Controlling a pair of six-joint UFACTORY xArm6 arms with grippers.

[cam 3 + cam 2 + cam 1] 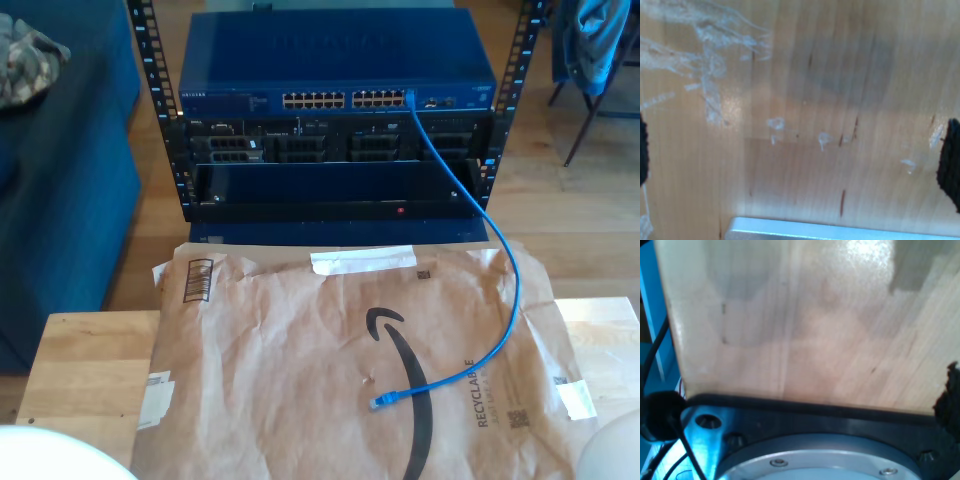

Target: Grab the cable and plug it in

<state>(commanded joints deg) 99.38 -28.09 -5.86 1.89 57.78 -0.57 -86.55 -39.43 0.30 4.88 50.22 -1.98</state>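
The cable [505, 300] is thin and bright blue. One end sits in a port at the right of the blue switch [335, 65] in the exterior view. From there it curves down over brown packing paper [330, 360], and its free plug [380, 402] lies on the paper near the printed arrow. My first gripper [804, 407] hangs over bare wood beside a grey round arm base [820, 460], with one dark fingertip [949, 397] at the picture's edge. My second gripper [796, 160] is open over scratched wood, its fingertips [950, 165] far apart and nothing between them.
The switch sits in a black rack [340, 150] beyond the wooden table [80, 370]. White rounded arm parts [40, 455] show at the exterior view's lower corners. A dark blue sofa [60, 180] stands at that view's left, and a metal strip [840, 231] lies near my second gripper.
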